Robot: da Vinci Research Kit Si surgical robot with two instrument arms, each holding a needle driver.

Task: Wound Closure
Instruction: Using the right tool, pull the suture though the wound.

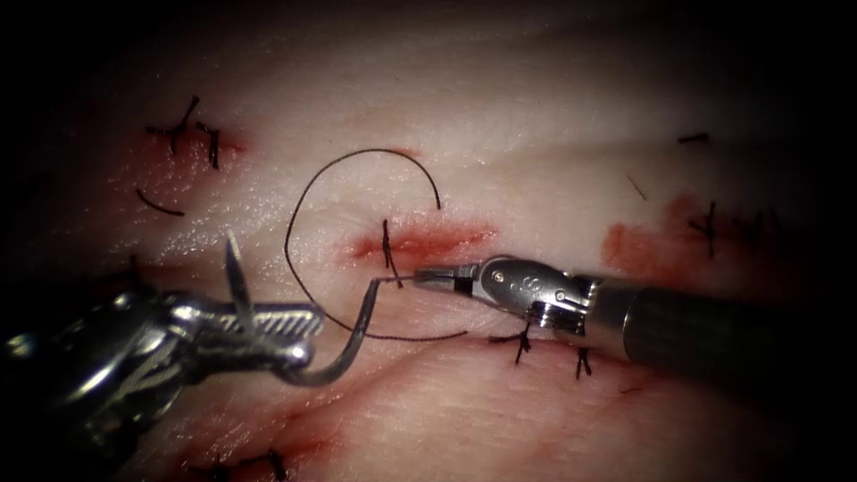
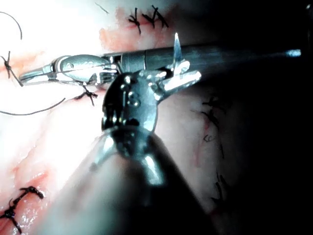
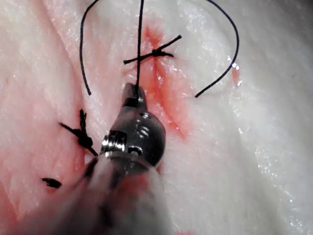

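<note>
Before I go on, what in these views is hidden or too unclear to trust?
- Endoscope view: the left tool, shut on the needle near mid-curve, covers part of its body; the needle looks clear of the tissue.
- Endoscope view: the right tool is shut on the thread; where the thread joins the needle is too fine to tell.
- Right wrist view: the tool's blurred body hides the tissue behind it.
- Left wrist view: the glare washes out the tissue surface.

Curved needle (image 1: 344, 344) — free of tissue (image 1: 536, 152), thread (image 1: 299, 214) looped

Nothing besides the task's things
</note>
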